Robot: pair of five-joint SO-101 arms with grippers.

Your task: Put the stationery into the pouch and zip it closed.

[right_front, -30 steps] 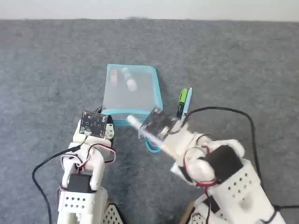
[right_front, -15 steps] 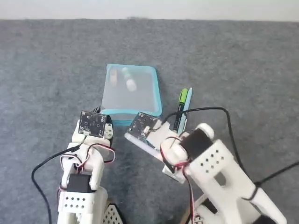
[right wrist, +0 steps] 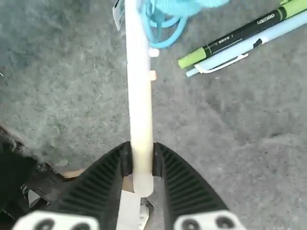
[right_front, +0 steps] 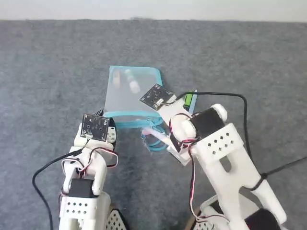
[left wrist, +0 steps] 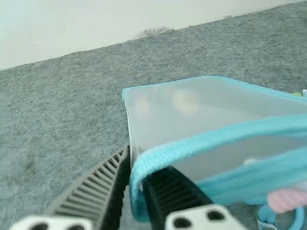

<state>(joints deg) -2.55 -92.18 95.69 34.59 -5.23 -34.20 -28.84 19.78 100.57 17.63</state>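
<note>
A translucent pouch [right_front: 132,96] with blue trim lies on the grey carpet, its open mouth toward the arms. My left gripper [left wrist: 136,184] is shut on the blue zipper edge [left wrist: 192,143] at the mouth's corner, also seen in the high view [right_front: 106,116]. A whitish pen [right wrist: 139,86] is clamped in my right gripper [right wrist: 139,160]; it hangs just in front of the pouch mouth [right_front: 154,133], beside the blue wrist loop [right wrist: 165,24]. A green pen [right wrist: 230,40] and a light-blue pen [right wrist: 249,45] lie side by side on the carpet right of the pouch. A white item [right_front: 133,85] shows inside the pouch.
Grey carpet [right_front: 57,72] stretches out around the pouch, with a pale wall strip along the far edge. The right arm's black cable [right_front: 230,96] arcs over the two loose pens. Both arm bases stand at the near edge.
The right arm has shifted its wrist slightly over the pouch's right front corner, still carrying the whitish pen. The left arm and the pouch have stayed put.
</note>
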